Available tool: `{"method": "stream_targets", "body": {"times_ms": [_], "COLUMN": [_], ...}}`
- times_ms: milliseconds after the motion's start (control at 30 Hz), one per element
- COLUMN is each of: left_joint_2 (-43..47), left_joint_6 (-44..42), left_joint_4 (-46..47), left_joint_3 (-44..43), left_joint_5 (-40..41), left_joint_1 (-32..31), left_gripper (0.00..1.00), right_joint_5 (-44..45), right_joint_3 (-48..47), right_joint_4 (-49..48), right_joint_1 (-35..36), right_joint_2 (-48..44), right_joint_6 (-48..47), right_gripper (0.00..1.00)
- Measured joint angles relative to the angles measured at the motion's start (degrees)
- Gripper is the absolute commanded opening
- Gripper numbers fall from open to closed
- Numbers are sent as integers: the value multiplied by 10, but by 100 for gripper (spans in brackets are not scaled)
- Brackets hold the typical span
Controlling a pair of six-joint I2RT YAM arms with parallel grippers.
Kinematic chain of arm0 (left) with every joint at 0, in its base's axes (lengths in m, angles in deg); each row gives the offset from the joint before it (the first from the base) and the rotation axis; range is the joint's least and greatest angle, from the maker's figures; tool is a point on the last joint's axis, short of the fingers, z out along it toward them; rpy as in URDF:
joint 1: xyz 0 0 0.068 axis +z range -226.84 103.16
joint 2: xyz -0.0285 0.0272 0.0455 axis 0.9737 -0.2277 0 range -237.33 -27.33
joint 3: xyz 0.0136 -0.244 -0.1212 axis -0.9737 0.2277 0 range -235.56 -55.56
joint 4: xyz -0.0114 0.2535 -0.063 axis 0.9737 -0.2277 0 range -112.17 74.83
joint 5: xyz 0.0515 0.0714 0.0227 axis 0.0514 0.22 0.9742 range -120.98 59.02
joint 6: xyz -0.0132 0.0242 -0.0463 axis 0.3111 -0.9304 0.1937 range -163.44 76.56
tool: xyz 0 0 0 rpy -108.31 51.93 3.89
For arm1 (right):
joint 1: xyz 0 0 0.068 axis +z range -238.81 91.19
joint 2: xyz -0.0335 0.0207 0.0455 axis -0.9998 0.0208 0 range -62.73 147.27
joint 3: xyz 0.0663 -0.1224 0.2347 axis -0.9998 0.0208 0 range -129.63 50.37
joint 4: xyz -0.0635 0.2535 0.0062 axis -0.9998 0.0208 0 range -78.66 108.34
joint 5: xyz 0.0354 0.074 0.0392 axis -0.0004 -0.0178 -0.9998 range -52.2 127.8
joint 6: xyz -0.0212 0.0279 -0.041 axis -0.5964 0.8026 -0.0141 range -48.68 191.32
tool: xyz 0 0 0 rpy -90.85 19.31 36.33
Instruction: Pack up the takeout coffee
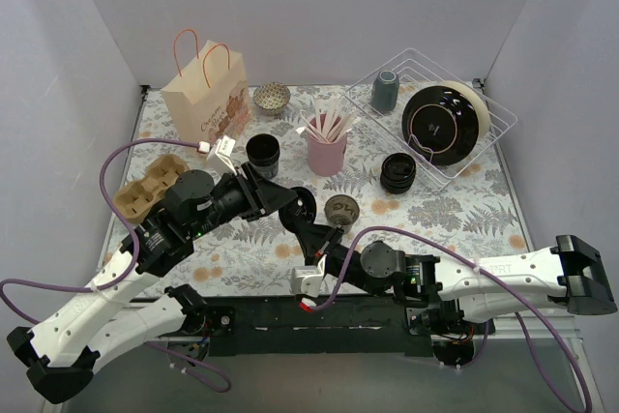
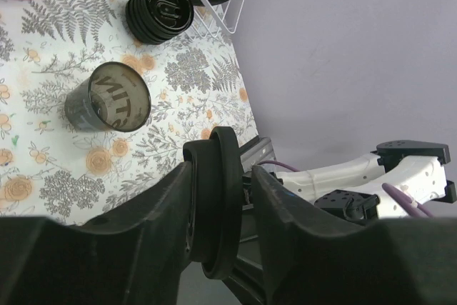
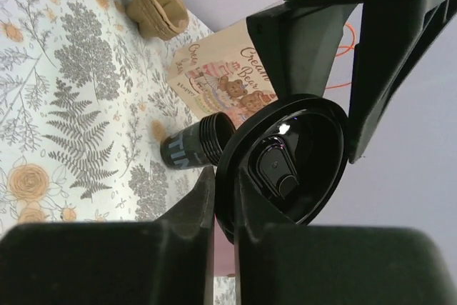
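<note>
A glossy black round lid (image 3: 285,162) hangs in the air between both grippers, apart from any cup. My right gripper (image 3: 225,176) is shut on its rim. My left gripper (image 2: 223,169) has the lid (image 2: 218,205) between its fingers, against one finger with a small gap to the other. In the top view both grippers meet at the lid (image 1: 304,203) over the table's near middle. An open, empty black cup (image 1: 340,210) stands just right of them. A stack of lidless black cups (image 1: 262,152) stands behind. No lidded cup is in view.
A paper bag (image 1: 205,94) stands back left, with a cardboard cup carrier (image 1: 150,186) at the left. A pink cup of stirrers (image 1: 327,147), a stack of black lids (image 1: 397,173), and a wire rack (image 1: 488,108) with a grey-blue tumbler (image 1: 385,92) and a black plate are behind.
</note>
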Motion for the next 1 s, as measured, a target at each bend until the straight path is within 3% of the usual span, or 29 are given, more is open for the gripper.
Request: {"method": "stream_targets", "body": {"times_ms": [67,133,333,433,600,767,900,1000], "left_joint_2": [0,0,-7,-10,-22,-31,-33,-29], "left_joint_6": [-2,-16,-103,-167,-257,-347,-435,-488], "left_joint_4": [11,20,18,24,45,80,95,119], "left_joint_3": [0,0,-33,-53,-40,18,45,61], "left_joint_5": [-4,-3,39,70,80,-23,-132,-169], "left_joint_1": [0,0,0,0,0,0,0,0], "left_gripper": [66,87,93,93,93,93,96,97], "right_joint_5": [-2,-2,-17,-89,-294,-559,-741,-838], "right_joint_3": [0,0,-12,-21,-28,-47,-46,-49], "right_joint_4": [-2,3,78,127,198,203,169,165], "right_joint_1": [2,3,-13,-91,-314,-476,-552,-559], "right_joint_2": [-5,-19,-91,-124,-162,-140,-116,-105], "right_joint_6": [31,68,278,392,563,694,790,810], "right_gripper": [1,1,1,1,1,1,1,1]}}
